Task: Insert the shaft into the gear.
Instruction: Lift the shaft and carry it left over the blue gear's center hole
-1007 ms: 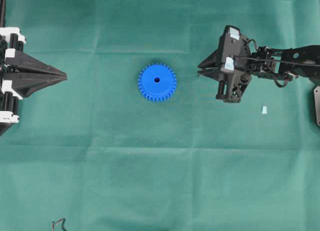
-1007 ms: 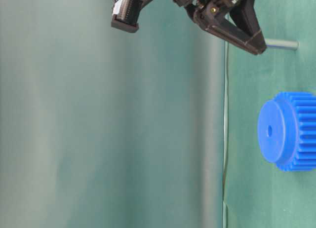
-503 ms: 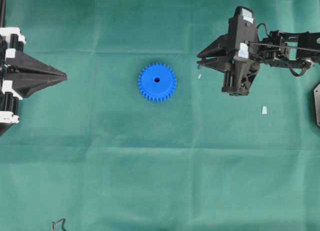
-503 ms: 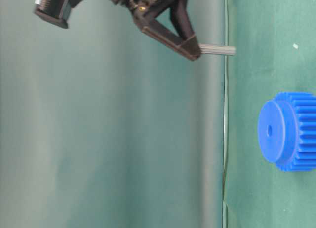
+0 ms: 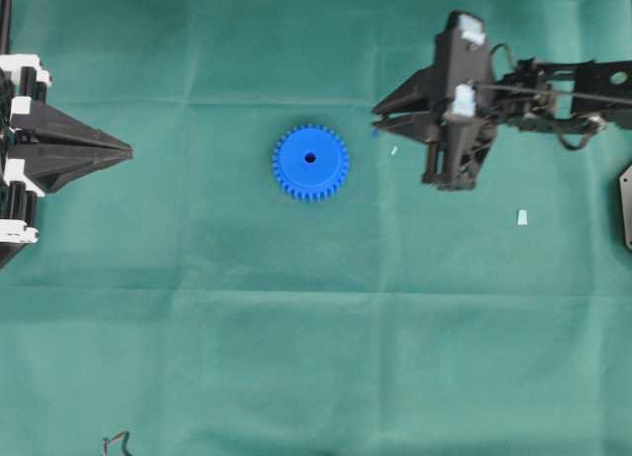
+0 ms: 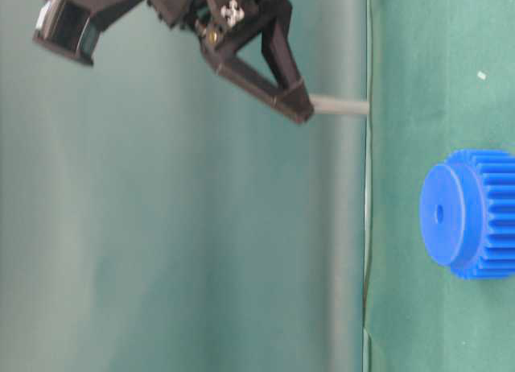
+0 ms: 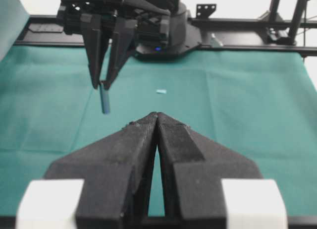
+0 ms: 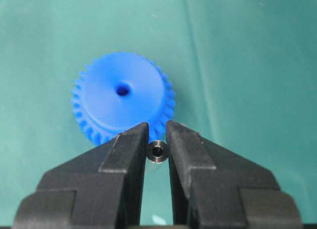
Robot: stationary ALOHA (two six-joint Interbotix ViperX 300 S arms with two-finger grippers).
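Note:
The bright blue gear (image 5: 310,162) lies flat on the green cloth, its dark centre hole facing up; it also shows in the table-level view (image 6: 463,215) and the right wrist view (image 8: 121,95). My right gripper (image 5: 376,117) hovers above the cloth to the gear's right, shut on the shaft (image 6: 339,106). The thin grey pin hangs straight down from the fingertips, clear of the cloth. The right wrist view shows its end (image 8: 158,151) pinched between the two pads. My left gripper (image 5: 128,152) rests at the left edge, shut and holding nothing.
A small pale scrap (image 5: 520,216) lies on the cloth at the right, and a tinier fleck (image 5: 393,150) lies below the right gripper. A cable end (image 5: 117,441) pokes in at the front left. Green cloth (image 5: 316,328) covers the whole table.
The right gripper has lifted the shaft off the cloth and shifted slightly toward the gear. The left gripper and the gear have not moved.

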